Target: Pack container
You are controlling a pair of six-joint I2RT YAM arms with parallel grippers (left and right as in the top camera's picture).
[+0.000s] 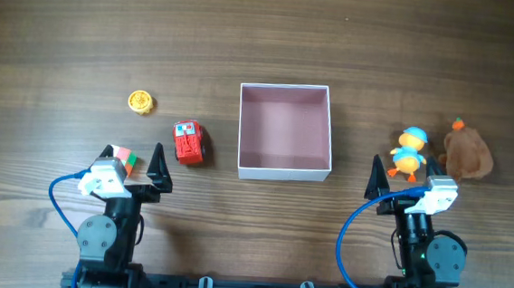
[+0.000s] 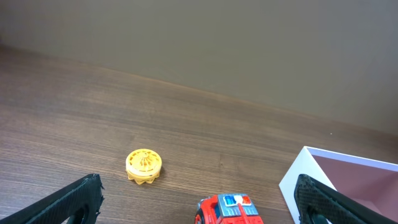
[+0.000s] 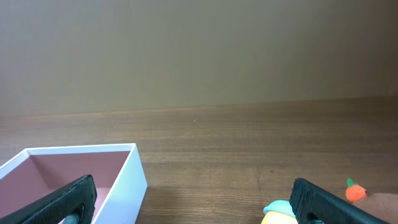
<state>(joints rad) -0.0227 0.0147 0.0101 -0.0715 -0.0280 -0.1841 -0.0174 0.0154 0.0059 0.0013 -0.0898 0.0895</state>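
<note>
The container (image 1: pixel 282 170), a square white-walled box with a dusty-pink inside, stands mid-table with nothing in it. It also shows in the left wrist view (image 2: pixel 298 171) and the right wrist view (image 3: pixel 134 171). A red toy fire truck (image 1: pixel 188 143) (image 2: pixel 229 210) lies left of it. A yellow gear-shaped disc (image 1: pixel 140 102) (image 2: pixel 143 165) lies farther left. A yellow duck with a blue cap (image 1: pixel 409 153) (image 3: pixel 278 213) and a brown plush with an orange top (image 1: pixel 468 154) (image 3: pixel 354 192) lie to the right. My left gripper (image 1: pixel 132 165) (image 2: pixel 199 208) is open and empty. My right gripper (image 1: pixel 407 180) (image 3: pixel 193 205) is open and empty.
A small multicoloured cube (image 1: pixel 125 160) sits by the left gripper's wrist. Both arm bases and blue cables (image 1: pixel 350 237) are at the table's front edge. The wood table (image 1: pixel 264 36) stretches behind the objects.
</note>
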